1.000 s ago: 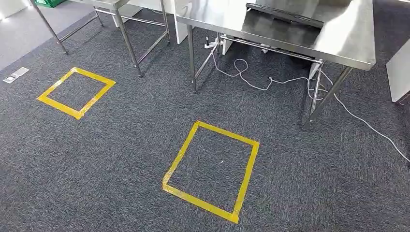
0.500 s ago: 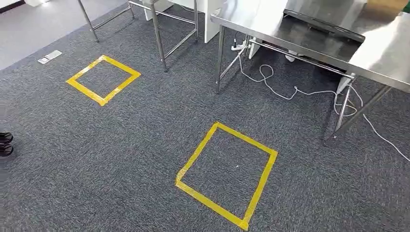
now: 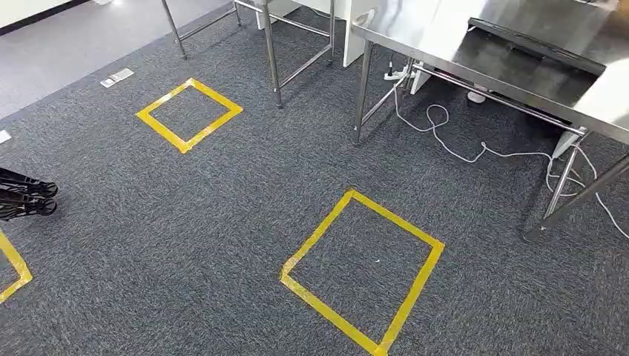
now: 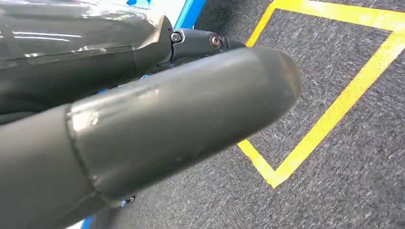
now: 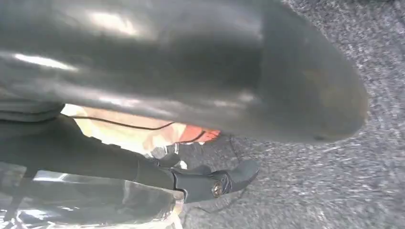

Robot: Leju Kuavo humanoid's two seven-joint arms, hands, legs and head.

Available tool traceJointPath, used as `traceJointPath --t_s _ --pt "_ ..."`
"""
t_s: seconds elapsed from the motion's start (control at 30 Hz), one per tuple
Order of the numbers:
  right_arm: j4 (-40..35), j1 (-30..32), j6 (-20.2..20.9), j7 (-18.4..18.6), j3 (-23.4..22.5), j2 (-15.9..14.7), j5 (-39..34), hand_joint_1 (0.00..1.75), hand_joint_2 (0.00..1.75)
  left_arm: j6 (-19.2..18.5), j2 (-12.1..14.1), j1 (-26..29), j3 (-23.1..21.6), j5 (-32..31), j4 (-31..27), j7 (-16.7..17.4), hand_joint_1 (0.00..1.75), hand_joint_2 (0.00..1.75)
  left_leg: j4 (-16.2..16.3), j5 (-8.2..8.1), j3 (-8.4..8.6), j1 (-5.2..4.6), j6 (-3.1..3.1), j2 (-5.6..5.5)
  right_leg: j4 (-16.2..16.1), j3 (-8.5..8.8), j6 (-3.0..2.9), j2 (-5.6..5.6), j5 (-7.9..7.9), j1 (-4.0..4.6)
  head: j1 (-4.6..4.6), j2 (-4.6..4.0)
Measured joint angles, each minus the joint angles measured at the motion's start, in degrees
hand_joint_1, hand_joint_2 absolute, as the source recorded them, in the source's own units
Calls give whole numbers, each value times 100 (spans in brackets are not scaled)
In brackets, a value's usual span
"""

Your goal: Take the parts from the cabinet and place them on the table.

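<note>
My left hand (image 4: pixel 167 124) hangs over the carpet, its thick grey thumb across the left wrist view and its dark fingers (image 4: pixel 196 43) behind it. Crinkled clear plastic (image 4: pixel 81 21) lies along those fingers; whether they hold it I cannot tell. My right hand (image 5: pixel 191 62) also hangs low, with dark fingers (image 5: pixel 210 183) and similar clear plastic (image 5: pixel 86 200) beside them. The steel table (image 3: pixel 445 22) stands at the upper right of the head view, with a flat dark tray (image 3: pixel 541 37) on it.
Yellow tape squares mark the grey carpet: one ahead (image 3: pixel 393 215), one farther left (image 3: pixel 213 130), a corner at the left edge (image 3: pixel 15 259). A white cable (image 3: pixel 460 152) trails under the table. A black two-pronged thing (image 3: pixel 26 196) pokes in from the left.
The camera has swung left: table, cable and tape squares have all slid right in the picture. The black two-pronged thing and a third tape corner have come into sight at the left.
</note>
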Motion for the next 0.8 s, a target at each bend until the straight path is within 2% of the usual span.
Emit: traceJointPath --t_s 0.17,0.2,0.23,0.27,0.3,0.33,0.37,0.4,0.47,0.5,0.53,0.57,0.6,0.7,0.73,0.77,0.8 --pt "0 -1 0 0 0 0 0 0 0 0 0 -1 0 0 0 0 0 0 -99 35 56 0 6 21 0 4 6 -7 -4 0 0 0" --pt "0 -3 0 0 0 2 0 0 0 0 0 -14 -2 -2 0 0 0 0 -597 98 316 -29 61 331 3 28 21 -43 -15 32 -2 0" --pt "0 -1 0 0 0 7 11 0 0 -2 4 -26 -4 -2 -2 0 0 0 -581 116 309 -54 71 263 0 20 62 -74 -35 74 13 0" --pt "0 -9 0 7 0 13 24 0 0 0 7 -26 -4 -2 -2 7 0 0 -586 128 253 -115 155 118 -42 44 152 -198 -16 54 4 0" --pt "0 -18 0 9 0 9 33 0 0 0 -17 -29 -2 0 -2 20 0 0 -759 255 332 -52 286 -22 247 -72 172 174 -247 51 17 0" --pt "0 2 0 15 0 9 35 0 0 0 -17 -34 -2 2 -2 28 0 0 -758 266 300 -57 306 -181 1439 -650 110 377 -754 35 28 0" --pt "2 13 0 17 0 9 35 0 0 0 -17 -33 -2 2 0 28 0 0 -756 267 295 -60 305 -255 1763 -817 132 386 -830 36 31 0" --pt "4 22 0 26 0 9 46 0 0 0 -15 -29 -2 9 -2 28 0 0 -755 270 297 -60 302 -332 1791 -851 178 394 -780 36 33 0" --pt "7 21 0 35 0 9 63 0 0 0 -18 -21 0 9 0 35 0 0 -747 275 306 -59 291 -464 1143 -554 295 408 -432 33 31 0" --pt "7 9 0 35 0 -2 70 0 0 0 -22 -22 0 9 0 33 0 0 -735 275 316 -57 282 -549 414 -211 354 507 -122 7 33 0" --pt "7 8 0 35 0 -9 77 0 0 0 -22 -23 0 9 -2 33 0 0 -720 272 309 -54 263 -597 4 -31 358 691 15 -21 33 0" --pt "9 10 2 35 0 -13 77 0 0 0 -20 -22 0 11 0 33 0 0 -703 264 311 -72 230 -625 5 -61 310 788 -2 -14 28 0" --pt "13 5 4 35 0 -9 77 0 0 0 -17 -25 0 11 -2 33 0 0 -687 256 283 -83 189 -667 -38 -65 230 725 27 14 28 0" --pt "13 2 4 35 0 -7 63 0 0 0 -17 -8 0 18 0 9 0 0 -719 289 255 -48 90 -769 -32 -6 132 618 37 63 26 0" --pt "13 -2 4 39 0 -4 66 0 0 0 -9 -2 0 18 0 0 0 0 -671 270 232 -43 73 -723 -68 -5 79 546 73 -22 24 0" --pt "11 -10 4 39 0 -9 63 0 0 2 -9 1 0 17 0 -4 0 0 -496 122 164 -60 48 -483 -69 2 70 510 78 -19 20 0" --pt "13 -4 0 35 0 -2 50 0 0 2 -9 -7 0 17 0 -18 0 0 -145 -103 7 -56 22 -323 -68 5 33 454 76 -11 -2 0"
